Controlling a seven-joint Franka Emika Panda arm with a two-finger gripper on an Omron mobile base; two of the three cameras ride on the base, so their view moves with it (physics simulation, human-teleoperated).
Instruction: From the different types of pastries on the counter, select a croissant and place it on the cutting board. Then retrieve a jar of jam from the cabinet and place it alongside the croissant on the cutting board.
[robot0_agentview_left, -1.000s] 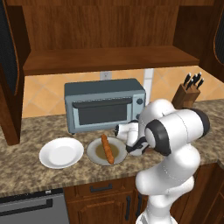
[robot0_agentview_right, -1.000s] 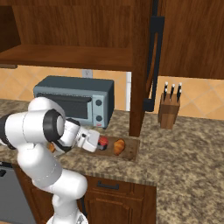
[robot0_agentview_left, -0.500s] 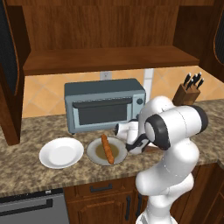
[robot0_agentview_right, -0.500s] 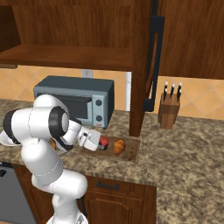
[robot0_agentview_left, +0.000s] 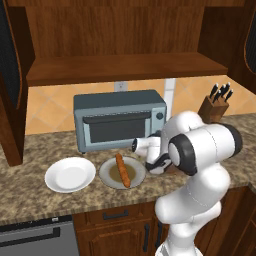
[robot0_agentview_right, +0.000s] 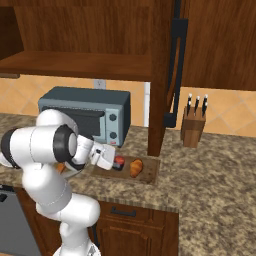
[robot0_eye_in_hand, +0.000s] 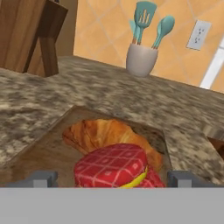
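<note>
The jar of jam (robot0_eye_in_hand: 111, 166), with its red checked lid, stands on the dark cutting board (robot0_eye_in_hand: 48, 151) between my gripper's (robot0_eye_in_hand: 113, 179) spread fingertips (robot0_eye_in_hand: 41, 178), with a gap on each side. Just beyond the jar lies the golden croissant (robot0_eye_in_hand: 105, 133), touching or nearly touching it. In the right base view the jar (robot0_agentview_right: 119, 163) and the croissant (robot0_agentview_right: 136, 167) sit side by side on the board (robot0_agentview_right: 150, 175), and the open gripper (robot0_agentview_right: 107, 157) is at the jar's left. The baguette-like stick (robot0_agentview_left: 122, 170) lies on a grey plate (robot0_agentview_left: 107, 176) on the counter (robot0_agentview_right: 210, 170). The cabinet shelf (robot0_agentview_left: 120, 67) is overhead.
A grey toaster oven (robot0_agentview_left: 120, 120) stands right behind the plates and the board. A white plate (robot0_agentview_left: 70, 175) sits to the left. A knife block (robot0_agentview_right: 192, 127) stands at the back right, and a cup of teal utensils (robot0_eye_in_hand: 142, 59) by the wall.
My fingers are spread apart around the jar, which still stands on the board beside the croissant. The arm has shifted only slightly.
</note>
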